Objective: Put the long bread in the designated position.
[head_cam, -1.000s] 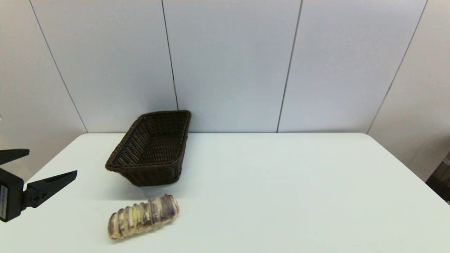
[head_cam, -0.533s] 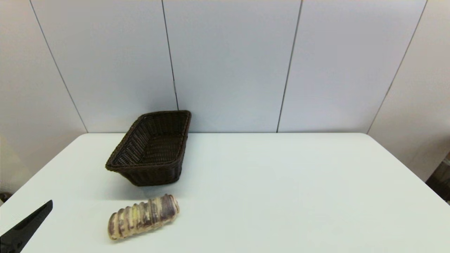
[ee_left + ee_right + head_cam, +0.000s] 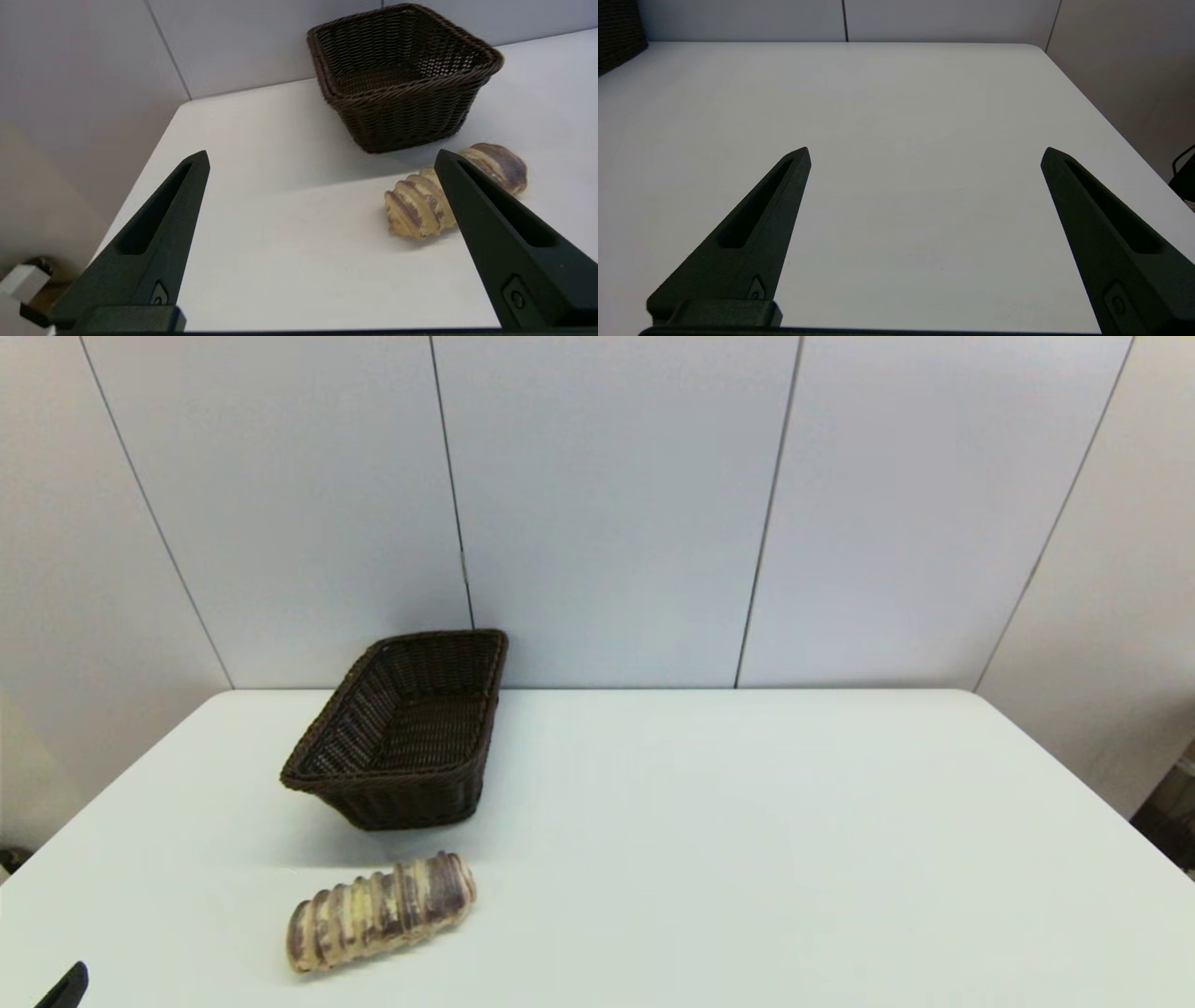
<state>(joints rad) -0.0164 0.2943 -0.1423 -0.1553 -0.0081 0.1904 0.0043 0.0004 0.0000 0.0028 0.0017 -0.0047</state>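
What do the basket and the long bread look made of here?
Basket: dark brown woven wicker or rattan-like strands, matte, with gaps in the weave; natural or plastic, cannot tell. Long bread: ridged, tan-yellow with purple-brown stripes and a slight sheen, possibly a replica.

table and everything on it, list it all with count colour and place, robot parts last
long bread: one, tan-yellow with purple-brown stripes, lying on the table in front of the basket, apart from it, on the robot's left side
wicker basket: one, dark brown, nothing in it, at the far left of the table near the wall
table: one, white, set against grey wall panels
left gripper: one, black, jaws wide apart, low at the table's near left corner, aimed toward the bread, holding nothing
right gripper: one, black, jaws wide apart, over bare table on the right side, holding nothing
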